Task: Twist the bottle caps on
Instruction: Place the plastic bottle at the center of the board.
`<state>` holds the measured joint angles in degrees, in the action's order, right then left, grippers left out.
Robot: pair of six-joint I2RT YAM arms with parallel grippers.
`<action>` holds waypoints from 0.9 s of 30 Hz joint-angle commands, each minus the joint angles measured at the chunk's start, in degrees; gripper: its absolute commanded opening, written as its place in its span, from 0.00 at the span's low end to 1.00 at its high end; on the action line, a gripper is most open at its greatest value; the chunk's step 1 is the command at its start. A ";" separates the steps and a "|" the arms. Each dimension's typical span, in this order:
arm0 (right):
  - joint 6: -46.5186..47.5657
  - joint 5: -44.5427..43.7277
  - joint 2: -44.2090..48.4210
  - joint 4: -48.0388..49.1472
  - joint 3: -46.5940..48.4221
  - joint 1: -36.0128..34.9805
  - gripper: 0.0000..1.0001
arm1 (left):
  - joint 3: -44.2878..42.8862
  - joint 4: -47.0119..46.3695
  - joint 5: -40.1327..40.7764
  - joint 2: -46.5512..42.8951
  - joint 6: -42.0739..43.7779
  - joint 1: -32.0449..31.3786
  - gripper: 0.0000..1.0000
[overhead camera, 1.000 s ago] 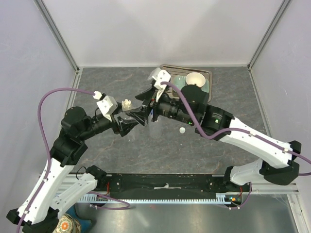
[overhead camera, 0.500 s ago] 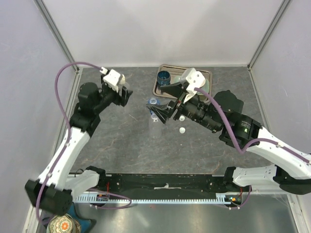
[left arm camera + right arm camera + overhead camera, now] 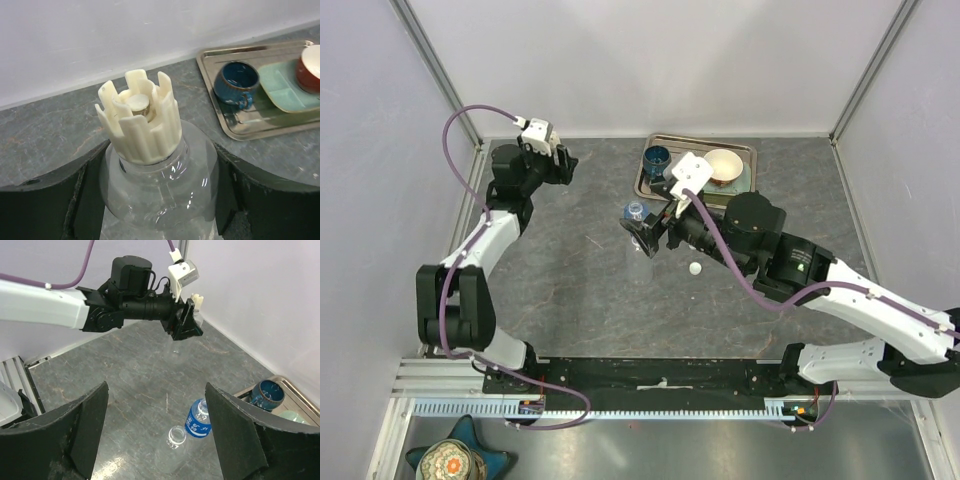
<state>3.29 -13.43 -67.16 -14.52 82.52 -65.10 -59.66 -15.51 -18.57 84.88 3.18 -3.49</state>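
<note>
My left gripper (image 3: pixel 160 197) is shut on the shoulder of a clear bottle (image 3: pixel 165 170) that has a ribbed cream cap (image 3: pixel 140 117) on its neck. It holds this bottle in the air near the far left corner (image 3: pixel 558 162); the right wrist view shows the same left gripper (image 3: pixel 184 326). My right gripper (image 3: pixel 160 435) is open and empty above two bottles standing mid-table: a clear one with an open neck (image 3: pixel 176 436) and a blue-labelled one (image 3: pixel 199 421). From above, the right gripper (image 3: pixel 645 238) is beside the blue-labelled bottle (image 3: pixel 635 211). A loose white cap (image 3: pixel 695 268) lies on the table.
A metal tray (image 3: pixel 752 150) at the back holds a dark blue cup (image 3: pixel 657 157), a bowl (image 3: pixel 723 163) and a pale green dish (image 3: pixel 285 90). White walls close in the back and both sides.
The two grippers were together at mid-table on the capped bottle. My right gripper opened and drew back; my left arm swung to the far left corner with the bottle.
</note>
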 commanded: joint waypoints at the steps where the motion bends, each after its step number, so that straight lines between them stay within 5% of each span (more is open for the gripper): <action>1: -0.03 -2.12 -0.96 2.57 -1.22 0.68 0.85 | -4.32 -14.80 -0.59 6.50 -2.65 0.85 0.04; 11: -1.88 -0.46 0.45 7.14 -5.00 5.15 0.87 | -15.75 -22.98 10.38 21.37 -7.67 0.06 0.02; 18: -3.11 2.79 0.27 8.63 -6.23 8.94 0.88 | -10.49 -33.35 15.93 24.98 3.22 -5.30 0.02; 27: -4.78 4.38 0.62 9.95 -7.46 10.70 0.89 | -11.79 -42.58 17.69 31.48 -0.81 -6.71 0.02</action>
<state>0.19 -10.37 -67.94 -7.53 75.53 -54.89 -69.89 -47.62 -4.16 113.58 2.63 -10.70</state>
